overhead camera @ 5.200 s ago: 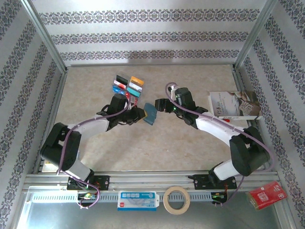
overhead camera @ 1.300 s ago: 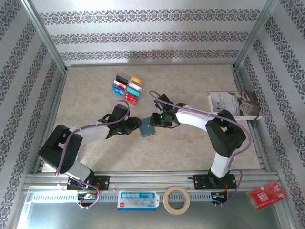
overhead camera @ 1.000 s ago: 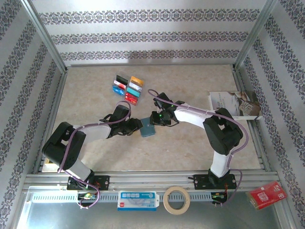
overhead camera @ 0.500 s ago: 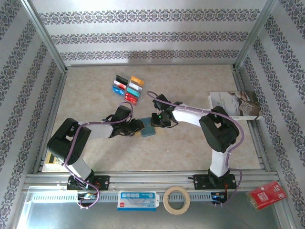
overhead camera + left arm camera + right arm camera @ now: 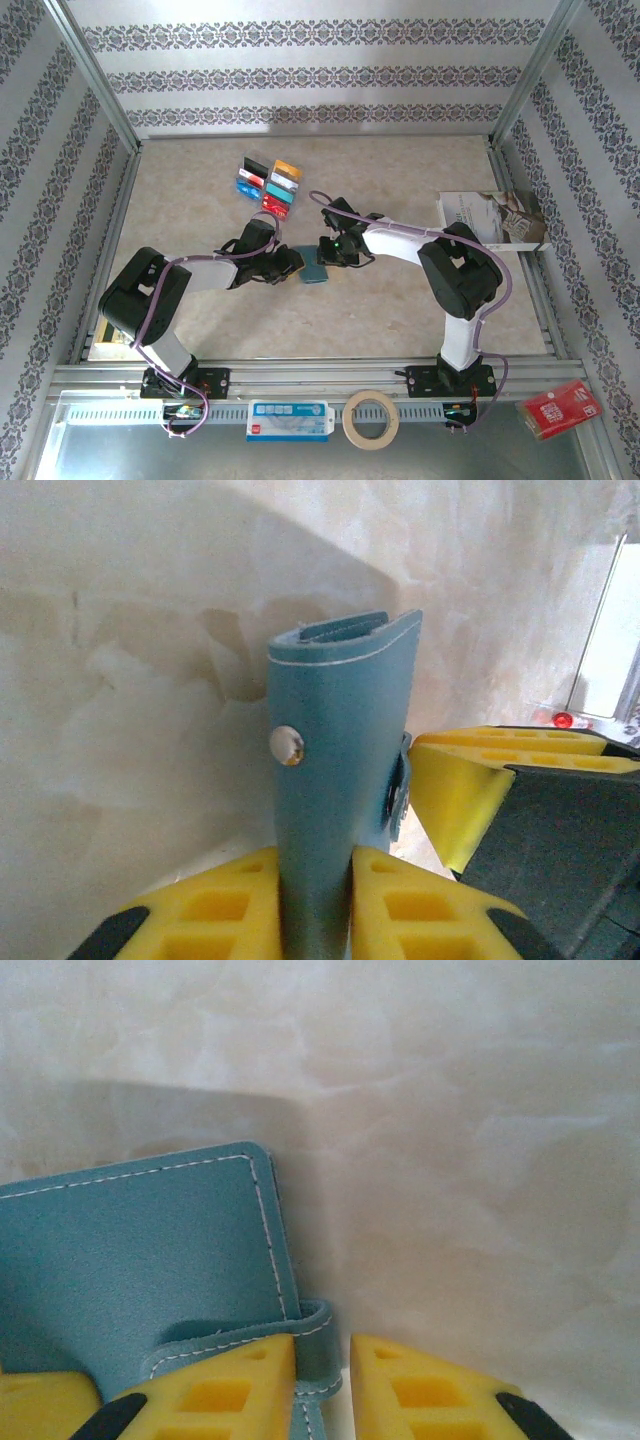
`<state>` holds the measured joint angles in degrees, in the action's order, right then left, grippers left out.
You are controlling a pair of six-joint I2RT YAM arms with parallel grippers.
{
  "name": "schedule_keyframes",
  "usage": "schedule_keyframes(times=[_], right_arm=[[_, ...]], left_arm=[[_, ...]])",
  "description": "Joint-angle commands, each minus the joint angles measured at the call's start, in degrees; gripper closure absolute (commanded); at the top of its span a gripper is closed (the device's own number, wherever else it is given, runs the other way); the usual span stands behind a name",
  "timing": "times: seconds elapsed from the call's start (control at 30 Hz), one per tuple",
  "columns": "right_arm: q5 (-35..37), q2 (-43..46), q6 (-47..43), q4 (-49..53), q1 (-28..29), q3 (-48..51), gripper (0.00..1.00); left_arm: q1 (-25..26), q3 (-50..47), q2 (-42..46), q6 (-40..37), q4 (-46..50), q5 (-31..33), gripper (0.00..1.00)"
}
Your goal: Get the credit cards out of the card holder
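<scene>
Two robot arms meet at mid-desk over a slate-blue card holder. The left pincer reaches in from the left. The right pincer comes from the right and from farther back. Both are pressed against the wallet, which sits between them.

In the left wrist view, the left pincer is clamped on the card holder. Its two yellow fingers squeeze the folded wallet edge-on at its lower end, so the leather rises straight up from between them. A metal snap stud shows on the wallet's left face. One yellow finger of the right pincer touches its right side.

In the right wrist view, the right pincer holds its fingers a narrow slot apart. The holder's stitched strap lies in that slot against the left finger, and a sliver of desk shows beside the right one. Whether the strap is actually gripped cannot be told. The body of the card holder spreads out to the left of the fingers.

The credit cards, in black, orange, red, blue and teal, lie in a tidy two-column cluster on the desk beyond the left pincer, apart from the wallet. A white-and-brown booklet rests at the desk's right edge. A roll of tape and a red packet sit on the metal ledge by the arms' bases.
</scene>
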<state>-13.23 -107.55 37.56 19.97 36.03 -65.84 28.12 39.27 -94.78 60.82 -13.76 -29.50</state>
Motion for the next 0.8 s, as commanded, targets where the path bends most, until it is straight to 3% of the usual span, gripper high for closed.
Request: schedule_keyframes(times=[0.0,0.23,0.33,0.5,0.77], right_arm=[[-2.89,3.73,2.79,-4.80,-1.60,3.58,0.75],[-4.65,8.36,3.36,-10.11,-1.89,6.85,0.69],[-3.27,8.78,1.90,-9.49,-1.46,6.75,0.65],[-3.78,6.23,-0.84,-6.65,0.21,4.17,0.70],[-4.07,3.20,-1.48,-4.70,1.27,1.45,0.69]], left_arm=[[0.31,1.25,0.71,-0.82,-1.52,-0.83,0.88],[0.33,2.32,2.23,-2.98,1.22,-0.21,1.00],[0.32,3.01,2.34,-4.16,2.92,-0.21,1.00],[0.29,3.68,2.34,-5.09,3.40,-0.98,1.00],[0.27,3.95,2.23,-5.89,3.74,-1.61,1.00]])
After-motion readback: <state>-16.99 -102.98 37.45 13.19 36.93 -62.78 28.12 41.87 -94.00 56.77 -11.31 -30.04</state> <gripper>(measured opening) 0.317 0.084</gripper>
